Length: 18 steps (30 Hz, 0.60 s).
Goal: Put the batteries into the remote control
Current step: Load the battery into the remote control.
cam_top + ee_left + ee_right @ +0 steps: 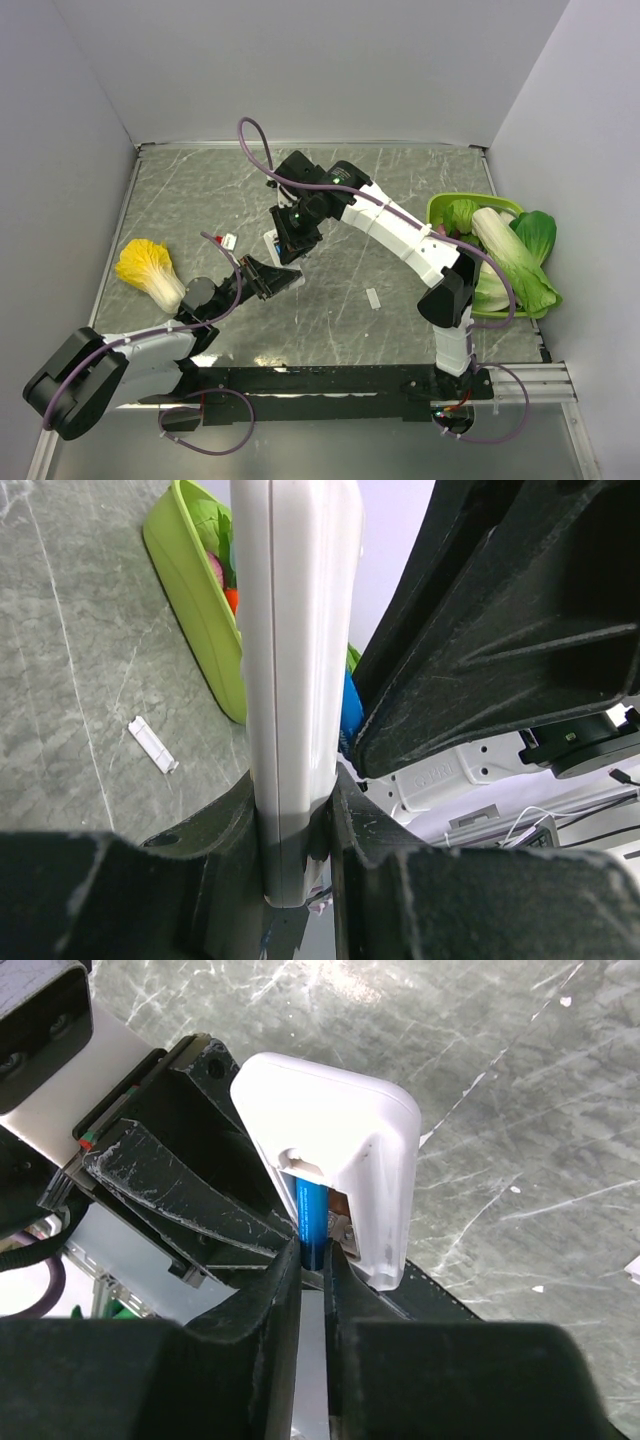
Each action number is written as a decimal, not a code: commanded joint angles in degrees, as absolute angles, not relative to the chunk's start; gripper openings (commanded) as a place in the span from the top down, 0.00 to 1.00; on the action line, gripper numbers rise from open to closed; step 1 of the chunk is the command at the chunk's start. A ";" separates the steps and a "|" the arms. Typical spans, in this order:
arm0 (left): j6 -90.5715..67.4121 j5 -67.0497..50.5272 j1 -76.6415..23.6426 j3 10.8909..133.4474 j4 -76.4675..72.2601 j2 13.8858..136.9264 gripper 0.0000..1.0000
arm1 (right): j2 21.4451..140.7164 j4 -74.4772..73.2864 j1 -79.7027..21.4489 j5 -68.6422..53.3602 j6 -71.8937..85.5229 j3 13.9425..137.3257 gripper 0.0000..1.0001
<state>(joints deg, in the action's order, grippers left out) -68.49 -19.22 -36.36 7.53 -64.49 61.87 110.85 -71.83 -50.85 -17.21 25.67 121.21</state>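
L tool: clamped on white remote control, fingers on its front and back. Remote loc.: over mid-bench, left of centre in top view, betw. both tools. R tool: fingers nearly together, pinching one blue battery. Battery: far end inside open compartment in remote's back, near end betw. R fingers. Bench: grey marbled top. Misc: small white strip, flat on bench, apart from remote; green basket w/ leafy greens, right side; yellow cabbage, left side.
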 commanded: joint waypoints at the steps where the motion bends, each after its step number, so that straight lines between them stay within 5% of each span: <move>1: -69.08 -20.30 -36.74 9.23 -72.51 61.96 0.98 | 112.15 -70.49 -50.28 -16.52 25.40 123.57 0.79; 18: -71.72 -18.11 -36.65 7.91 -74.88 62.58 0.98 | 110.83 -73.04 -50.45 -15.56 25.75 124.98 0.63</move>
